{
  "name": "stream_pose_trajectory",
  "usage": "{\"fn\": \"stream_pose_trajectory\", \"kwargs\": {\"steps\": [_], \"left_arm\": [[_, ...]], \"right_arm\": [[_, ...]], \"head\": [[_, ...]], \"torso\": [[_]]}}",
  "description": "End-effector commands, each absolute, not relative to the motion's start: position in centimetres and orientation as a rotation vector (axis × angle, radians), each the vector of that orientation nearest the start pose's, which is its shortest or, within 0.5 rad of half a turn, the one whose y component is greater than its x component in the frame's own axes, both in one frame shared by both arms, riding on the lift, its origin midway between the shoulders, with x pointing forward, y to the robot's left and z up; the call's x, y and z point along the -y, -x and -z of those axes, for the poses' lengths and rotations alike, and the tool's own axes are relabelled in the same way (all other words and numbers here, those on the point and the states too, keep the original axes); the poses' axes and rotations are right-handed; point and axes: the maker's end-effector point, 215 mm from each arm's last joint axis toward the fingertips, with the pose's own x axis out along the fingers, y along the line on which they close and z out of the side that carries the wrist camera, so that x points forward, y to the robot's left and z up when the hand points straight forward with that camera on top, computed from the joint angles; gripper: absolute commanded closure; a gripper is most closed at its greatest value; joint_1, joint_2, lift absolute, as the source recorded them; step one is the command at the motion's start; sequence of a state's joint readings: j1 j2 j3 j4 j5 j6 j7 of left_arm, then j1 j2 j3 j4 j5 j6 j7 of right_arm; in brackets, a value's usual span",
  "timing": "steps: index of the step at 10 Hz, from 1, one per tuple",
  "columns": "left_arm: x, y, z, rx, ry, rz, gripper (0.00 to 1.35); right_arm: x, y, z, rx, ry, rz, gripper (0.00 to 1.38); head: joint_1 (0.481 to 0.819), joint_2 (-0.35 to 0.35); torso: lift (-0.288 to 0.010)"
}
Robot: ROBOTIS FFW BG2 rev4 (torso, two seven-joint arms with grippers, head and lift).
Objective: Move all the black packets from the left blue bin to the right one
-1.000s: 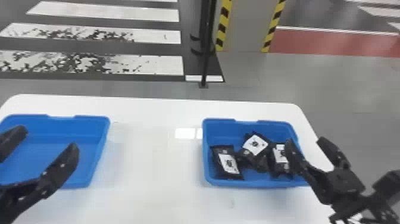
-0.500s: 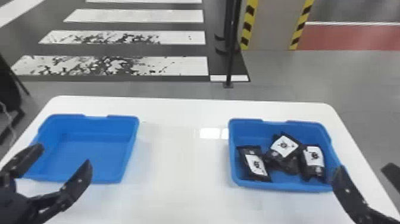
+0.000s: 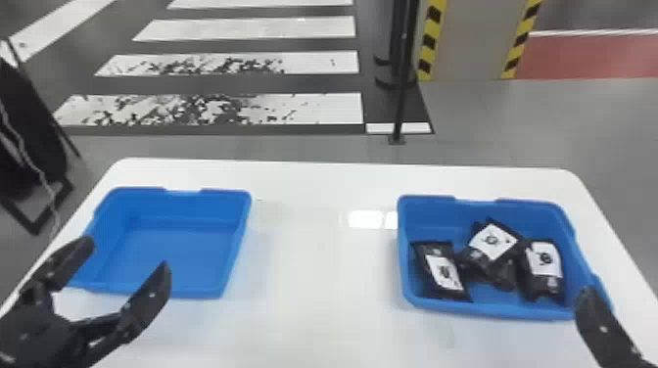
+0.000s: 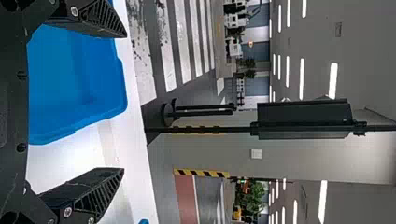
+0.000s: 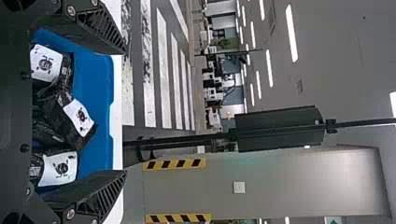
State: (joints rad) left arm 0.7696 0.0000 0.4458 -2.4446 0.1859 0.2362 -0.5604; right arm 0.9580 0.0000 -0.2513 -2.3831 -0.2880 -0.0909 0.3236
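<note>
Packets (image 3: 493, 241) of glossy black film with white labels lie clustered in the shallow blue plastic right bin (image 3: 426, 304). The black two-fingered right gripper (image 5: 125, 111) is the nearer one: its finger in the head view stands by the bin's near right corner, with the packets off to its left and a little farther away. The two outer packets run mostly front to back, the left one slanting; the middle one lies askew. The right wrist view gives both fingers of that gripper, spread with nothing pinched, and a dark shape (image 5: 44, 133) among the labelled packets that may be another packet, though I cannot tell.

The black left gripper (image 3: 127, 254) is spread too, by the near side of the blue plastic left bin (image 3: 171, 262). Every packet I can make out is in the right bin, so the transfer looks finished; with both grippers already backed off, staying still seems next.
</note>
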Motion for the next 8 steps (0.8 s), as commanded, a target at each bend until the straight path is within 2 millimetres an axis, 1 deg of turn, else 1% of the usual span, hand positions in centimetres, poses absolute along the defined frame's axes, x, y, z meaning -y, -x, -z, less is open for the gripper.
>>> {"fn": "stream_pose_trajectory", "kwargs": {"steps": [1,4,8], "left_arm": [[-30.28,-35.02,27.94,-0.129,-0.066,0.251,0.14],[-30.17,-35.04,28.11,-0.131,-0.058,0.251,0.14],[-30.16,-35.05,28.08,-0.127,-0.044,0.25,0.13]], "right_arm": [[27.43,-31.79,28.41,-0.018,-0.09,-0.14,0.12],[27.32,-31.88,28.22,-0.014,-0.089,-0.142,0.12],[27.33,-31.9,28.46,-0.018,-0.092,-0.142,0.12]], "head": [[0.695,0.052],[0.695,0.05],[0.695,0.049]], "torso": [[-0.145],[-0.145],[-0.145]]}}
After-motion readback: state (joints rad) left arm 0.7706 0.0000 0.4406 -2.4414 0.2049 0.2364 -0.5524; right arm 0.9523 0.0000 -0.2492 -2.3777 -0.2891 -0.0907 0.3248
